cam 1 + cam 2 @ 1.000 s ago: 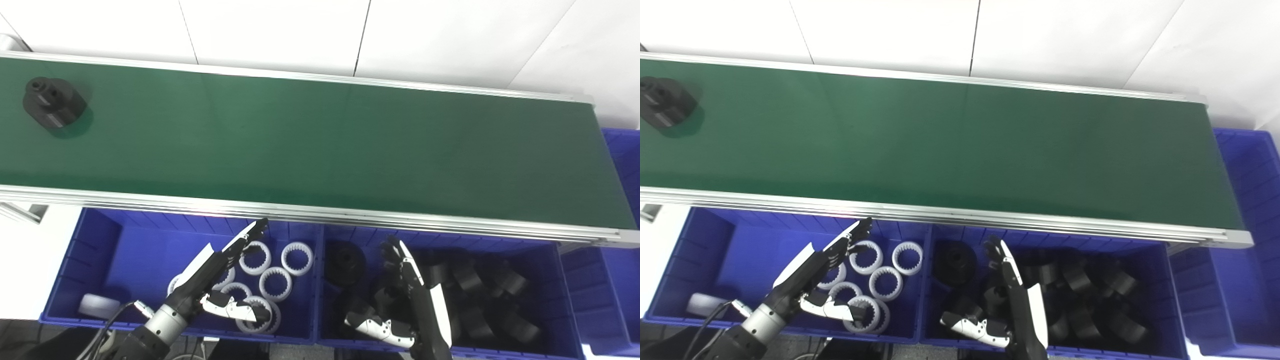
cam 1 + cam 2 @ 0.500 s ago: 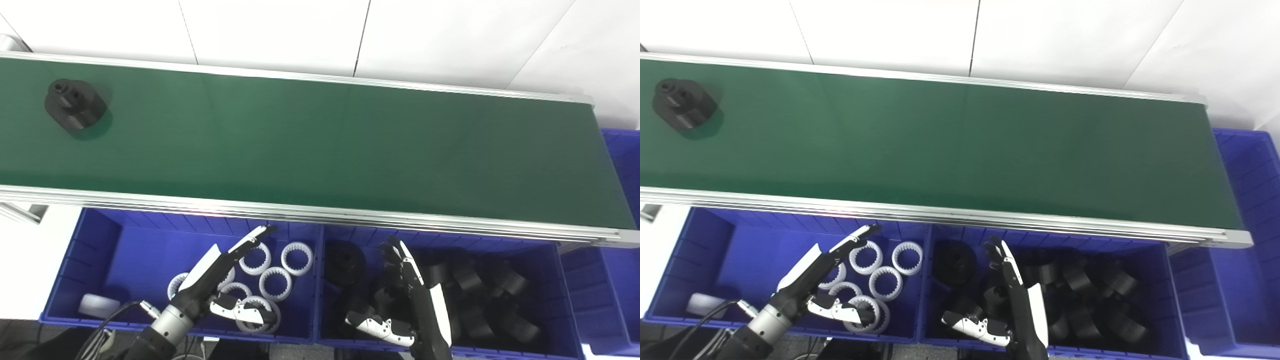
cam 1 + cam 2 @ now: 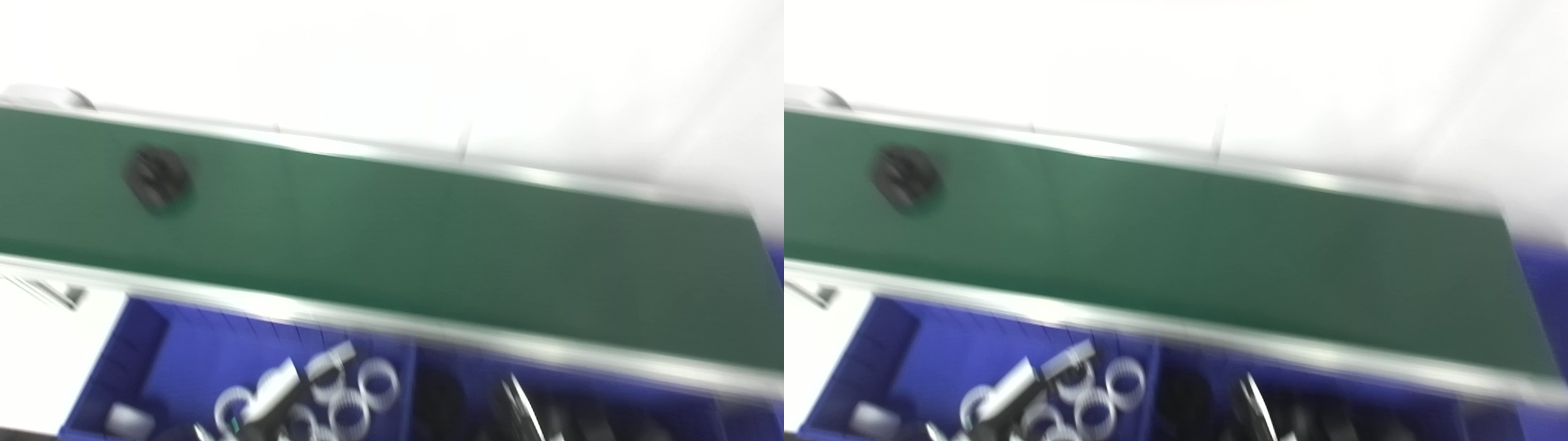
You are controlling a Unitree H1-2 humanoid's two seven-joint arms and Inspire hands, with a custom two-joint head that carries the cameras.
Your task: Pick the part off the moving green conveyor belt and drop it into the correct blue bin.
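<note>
One black part [image 3: 158, 179] sits on the green belt [image 3: 429, 245], toward its left end and nearer the far rail than the near one. Both views are heavily motion-blurred; part outline is roundish, no detail resolved. Nothing touches it.

Below the belt's near rail, two blue bins stand side by side. Left bin [image 3: 184, 355] holds white rings [image 3: 380, 384] clustered at its right side, plus a white piece [image 3: 127, 422] in its near-left corner. Right bin [image 3: 1427, 416] holds dark parts, probably black like the one on the belt, but smeared.

Left hand [image 3: 288, 386] is low over the left bin, above the rings, fingers [image 3: 334, 358] reaching toward the belt; they look spread and empty. Right hand [image 3: 1252, 401] shows only as a thin streak over the right bin at the bottom edge; grip state cannot be told.

Both hands are well apart from the part.
</note>
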